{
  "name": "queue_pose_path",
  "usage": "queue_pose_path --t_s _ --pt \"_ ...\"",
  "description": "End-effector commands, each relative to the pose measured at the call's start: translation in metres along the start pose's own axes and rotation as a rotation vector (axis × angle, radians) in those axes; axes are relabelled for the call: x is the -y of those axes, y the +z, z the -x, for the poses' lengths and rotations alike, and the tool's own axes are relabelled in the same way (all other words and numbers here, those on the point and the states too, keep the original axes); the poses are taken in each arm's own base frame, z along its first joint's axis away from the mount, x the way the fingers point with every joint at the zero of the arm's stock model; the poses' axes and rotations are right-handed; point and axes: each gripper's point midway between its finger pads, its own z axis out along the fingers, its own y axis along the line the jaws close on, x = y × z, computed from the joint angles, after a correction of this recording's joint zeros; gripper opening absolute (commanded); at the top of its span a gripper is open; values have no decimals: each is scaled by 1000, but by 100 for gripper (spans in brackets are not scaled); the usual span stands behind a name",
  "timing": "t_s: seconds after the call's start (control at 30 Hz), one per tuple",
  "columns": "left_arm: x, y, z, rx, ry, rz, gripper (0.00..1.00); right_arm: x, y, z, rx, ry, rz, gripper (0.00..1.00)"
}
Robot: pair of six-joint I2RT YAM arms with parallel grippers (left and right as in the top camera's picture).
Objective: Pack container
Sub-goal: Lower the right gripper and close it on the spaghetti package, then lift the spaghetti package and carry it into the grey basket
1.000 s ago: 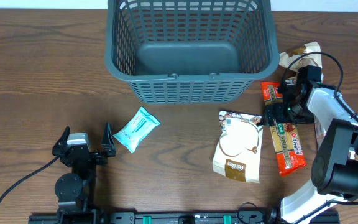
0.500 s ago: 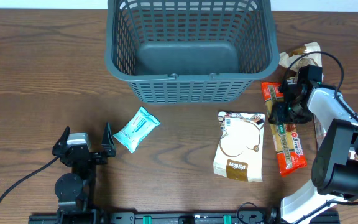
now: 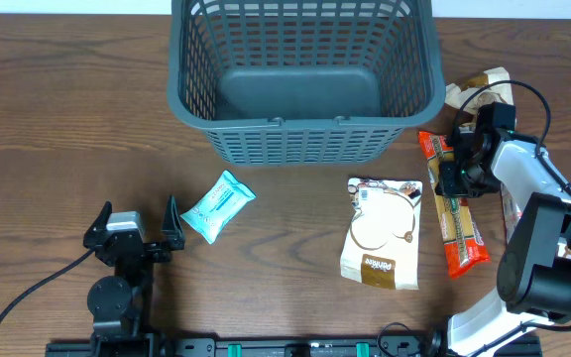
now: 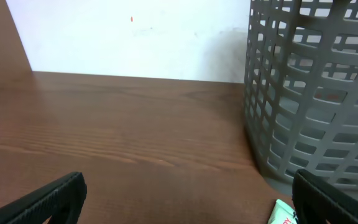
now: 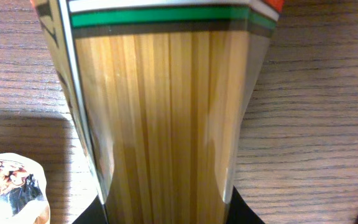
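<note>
Overhead view first: the container (image 3: 305,144) is set upright at the far middle of the surface (image 3: 48,119), and its solid base can be seen through the open top. Just off its right wall, a brown wrapper (image 3: 484,89) is partly hidden behind the right arm. A long orange spaghetti pack (image 3: 461,238) is laid near the container's right front corner, running toward the near edge. The right pincer (image 3: 454,169) is clamped across its upper half. From the right wrist the pack (image 5: 166,112) pretty much fills the view, pinched in at the bottom between two dark fingers.

A white-and-brown pouch (image 3: 380,233) is laid flat just left of the spaghetti. A teal packet (image 3: 218,205) is found further left, in front of the container. The left pincer (image 3: 138,210) is parked beside that packet with its fingers (image 4: 42,199) spread wide and nothing held. In the left wrist view the container's lattice wall (image 4: 316,93) is seen on the right.
</note>
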Motion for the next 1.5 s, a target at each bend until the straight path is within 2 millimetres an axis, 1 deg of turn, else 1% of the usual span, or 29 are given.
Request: queue_pose_path --t_s 0.0,0.13,0.23,0.33,0.43,0.5,0.6,0.73,0.87,1.0,1.07,1.17,1.23,1.27,1.3,1.33,1.4,1.47 --pt "-3 1 -16 -49 -2 16 99 -3 10 -5 -21 6 27 6" --pt "-3 1 -16 -49 -2 16 99 -5 7 -4 -19 39 33 1" --pt "-3 1 -16 -49 -2 16 99 -8 0 1 -1 56 53 1" --pt "-3 1 -16 -49 -2 16 99 -11 -15 11 47 59 73 1" --pt "-3 1 -16 -49 -2 16 99 -8 -38 23 119 71 58 1" --pt "-3 1 -16 -49 -2 16 99 -5 -60 33 184 67 44 1" --pt "-3 1 -16 -49 -2 16 99 -3 -98 45 292 61 21 1" --pt "-3 1 -16 -49 -2 16 99 -1 -144 54 430 49 -10 1" --pt "-3 1 -16 -49 -2 16 99 1 -178 56 535 46 -41 1" --pt "-3 1 -16 -49 -2 16 99 1 -202 57 614 42 -58 1" --pt "-3 1 -16 -49 -2 16 99 2 -215 61 665 40 -69 1" --pt "-3 1 -16 -49 -2 16 99 4 -242 72 763 33 -87 1" --pt "-3 1 -16 -49 -2 16 99 4 -266 79 824 27 -95 1" --pt "-3 1 -16 -49 -2 16 99 4 -282 83 858 22 -100 1" --pt "-3 1 -16 -49 -2 16 99 3 -293 86 881 17 -104 1" --pt "-3 1 -16 -49 -2 16 99 1 -309 90 918 8 -108 1" --pt "-3 1 -16 -49 -2 16 99 -3 -336 96 977 -7 -114 1" --pt "-3 1 -16 -49 -2 16 99 -11 -365 102 1040 -49 -112 1"
